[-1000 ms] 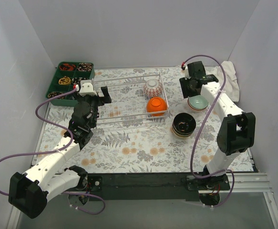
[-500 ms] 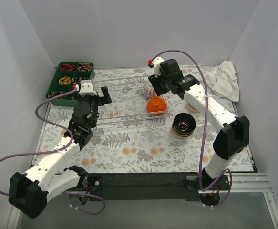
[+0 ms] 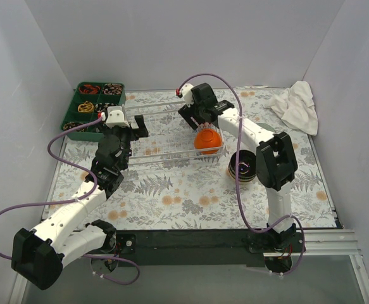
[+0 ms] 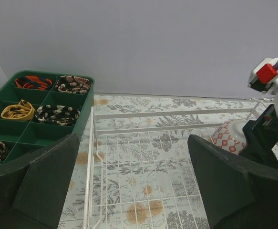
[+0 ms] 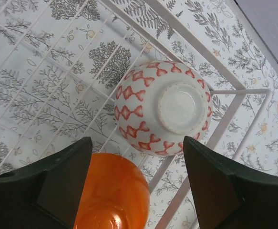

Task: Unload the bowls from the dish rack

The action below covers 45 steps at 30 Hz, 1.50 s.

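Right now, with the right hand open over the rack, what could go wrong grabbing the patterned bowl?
The patterned bowl lies upside down, so its rounded sides may slip from the right hand. The orange bowl sits close beside it, so the hand could knock it. The patterned bowl is in a corner of the dish rack, where the wire might catch the hand.

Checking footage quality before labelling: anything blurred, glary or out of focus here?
Top external: even light, soft shadows, no harsh glare. Right wrist: red-patterned bowl sharp, right fingers dark, detail lost. Left wrist: dish rack crisp, left fingers slightly soft.
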Tool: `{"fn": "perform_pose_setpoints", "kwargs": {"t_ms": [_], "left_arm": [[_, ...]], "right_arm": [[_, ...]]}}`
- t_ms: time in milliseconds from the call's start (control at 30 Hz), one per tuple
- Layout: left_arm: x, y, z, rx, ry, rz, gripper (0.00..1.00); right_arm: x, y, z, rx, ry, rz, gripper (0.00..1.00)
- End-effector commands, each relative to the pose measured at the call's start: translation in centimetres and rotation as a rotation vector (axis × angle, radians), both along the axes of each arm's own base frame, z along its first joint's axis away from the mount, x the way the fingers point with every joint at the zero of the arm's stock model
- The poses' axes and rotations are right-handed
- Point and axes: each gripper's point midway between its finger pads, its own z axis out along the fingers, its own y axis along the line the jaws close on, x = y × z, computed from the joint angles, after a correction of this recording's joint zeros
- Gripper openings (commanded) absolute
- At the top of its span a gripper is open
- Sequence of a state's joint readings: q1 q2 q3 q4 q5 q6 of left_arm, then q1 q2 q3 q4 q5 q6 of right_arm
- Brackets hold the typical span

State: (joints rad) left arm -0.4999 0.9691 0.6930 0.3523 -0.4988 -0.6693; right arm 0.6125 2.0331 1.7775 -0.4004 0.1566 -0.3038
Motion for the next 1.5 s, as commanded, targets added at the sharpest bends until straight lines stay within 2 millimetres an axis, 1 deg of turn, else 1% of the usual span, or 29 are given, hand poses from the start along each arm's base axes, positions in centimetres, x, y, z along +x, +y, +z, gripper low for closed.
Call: {"fn": "perform_pose_setpoints", "kwargs": {"t_ms": [0,67,100,167,200,267,400,467,633,667,733,767,933,967,1033,1067,1100,1233,1300,1333,1367,1433,1467], "left_arm": [[-0.2,-0.1,0.0,-0.002,-0.011,-0.012,0.98],[-0.2,-0.1,-0.1,-0.002,-0.010,-0.016,0.98],[-0.2,-0.1,0.1,-0.004,-0.012,-0.016,0.98],[-0.2,-0.1,0.1,-0.005,-0.012,-0.017,0.98],[-0.2,-0.2,0.0,-0.006,-0.011,-0.019,0.98],[-0.2,-0.2,-0.1,-0.006,-0.009,-0.021,0.98],[-0.2,-0.3,-0.1,-0.007,-0.009,-0.024,0.98],[-0.2,-0.3,0.0,-0.008,-0.010,-0.024,0.98],[-0.2,-0.3,-0.1,-0.004,-0.008,-0.027,0.98],[-0.2,-0.3,0.0,-0.007,-0.010,-0.027,0.98],[-0.2,-0.3,0.0,-0.006,-0.010,-0.027,0.98],[-0.2,-0.3,0.0,-0.006,-0.010,-0.025,0.98],[-0.2,-0.3,-0.1,-0.003,-0.007,-0.025,0.98],[-0.2,-0.3,-0.1,-0.003,-0.008,-0.025,0.98],[-0.2,-0.4,-0.1,-0.002,-0.006,-0.028,0.98],[-0.2,-0.4,-0.1,-0.004,-0.008,-0.030,0.98],[-0.2,-0.4,-0.2,-0.001,-0.005,-0.030,0.98],[-0.2,-0.5,-0.2,-0.001,-0.004,-0.033,0.98],[-0.2,-0.4,-0.1,-0.003,-0.006,-0.033,0.98],[-0.2,-0.5,-0.2,-0.002,-0.003,-0.034,0.98],[-0.3,-0.5,-0.2,-0.003,-0.004,-0.036,0.98],[-0.3,-0.5,0.0,-0.004,-0.007,-0.036,0.98],[-0.3,-0.4,-0.1,-0.001,-0.004,-0.034,0.98]], "right_arm": [[2.3,1.3,3.0,-0.083,-0.194,0.018,0.86],[2.4,1.5,2.4,-0.119,-0.211,0.018,0.86],[2.7,1.3,1.7,-0.155,-0.215,0.003,0.86],[2.9,1.3,1.3,-0.208,-0.230,0.013,0.86],[3.1,0.9,0.5,-0.248,-0.231,0.000,0.87],[3.2,0.9,0.0,-0.310,-0.246,0.015,0.90],[3.2,0.3,-1.7,-0.410,-0.235,0.012,0.93],[3.1,0.2,-2.4,-0.436,-0.223,0.022,0.93],[3.2,-1.0,-3.9,-0.528,-0.213,0.009,0.95],[3.2,-1.1,-4.5,-0.545,-0.207,0.013,0.95],[3.3,-1.2,-4.9,-0.571,-0.206,0.014,0.96],[3.2,-1.2,-5.6,-0.585,-0.197,0.018,0.96],[3.3,-1.7,-7.1,-0.652,-0.189,0.013,0.96],[3.3,-2.0,-7.8,-0.667,-0.180,0.014,0.96],[3.2,-2.1,-8.2,-0.700,-0.186,0.010,0.96],[3.2,-2.3,-8.8,-0.719,-0.187,0.007,0.96],[3.1,-2.6,-8.7,-0.744,-0.198,-0.007,0.96],[2.9,-2.5,-8.6,-0.765,-0.227,-0.020,0.93],[2.7,-2.3,-8.1,-0.748,-0.236,-0.027,0.91],[2.6,-2.2,-7.8,-0.741,-0.239,-0.027,0.89],[2.5,-2.0,-7.1,-0.728,-0.251,-0.034,0.87],[2.3,-1.6,-6.5,-0.712,-0.263,-0.029,0.83],[2.2,-1.4,-5.6,-0.698,-0.272,-0.031,0.80]]}}
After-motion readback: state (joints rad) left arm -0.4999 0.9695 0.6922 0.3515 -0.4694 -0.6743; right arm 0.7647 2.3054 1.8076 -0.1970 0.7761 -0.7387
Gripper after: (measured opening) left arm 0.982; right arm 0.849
